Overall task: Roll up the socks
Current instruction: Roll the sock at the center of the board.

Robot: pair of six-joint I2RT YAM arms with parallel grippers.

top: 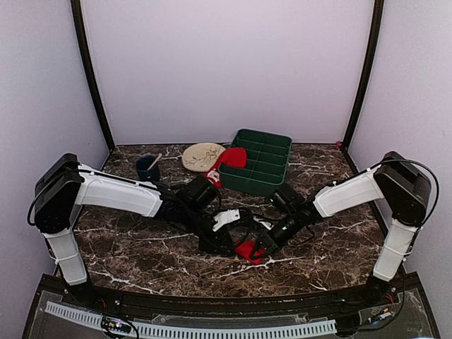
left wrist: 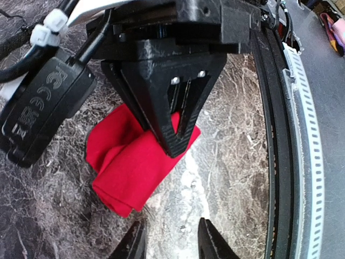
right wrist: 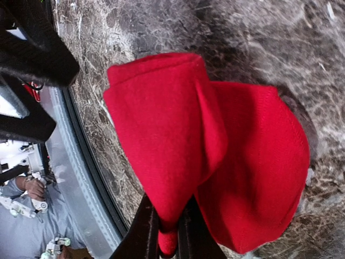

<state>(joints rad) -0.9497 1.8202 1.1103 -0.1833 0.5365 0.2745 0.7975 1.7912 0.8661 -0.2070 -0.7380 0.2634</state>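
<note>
A: Both arms reach low and inward, meeting near the table [top: 141,261] front-centre. R gripper [top: 263,247] is clamped on a fold of the red sock [top: 246,251].

B: R wrist cam agrees: fingers [right wrist: 143,232] pinch the sock's edge, the rest is bunched on the stone. L wrist cam shows the L gripper [left wrist: 170,245] with jaws apart and nothing between them (just marble), near the sock.

A: The second sock [top: 233,157] lies at the left end of the green tray [top: 272,159]; top view only.

1. Two red socks [top: 247,251] [top: 234,157].
2. Two arms [top: 113,192] [top: 349,191].
3. Two grippers: one left gripper [left wrist: 171,245], one right gripper [right wrist: 168,232].
4. One green tray [top: 254,185].
5. One beige plate [top: 203,156].
6. One dark blue cup [top: 145,169].
7. One stick [top: 155,161].
8. One marble table [top: 141,261].
</note>
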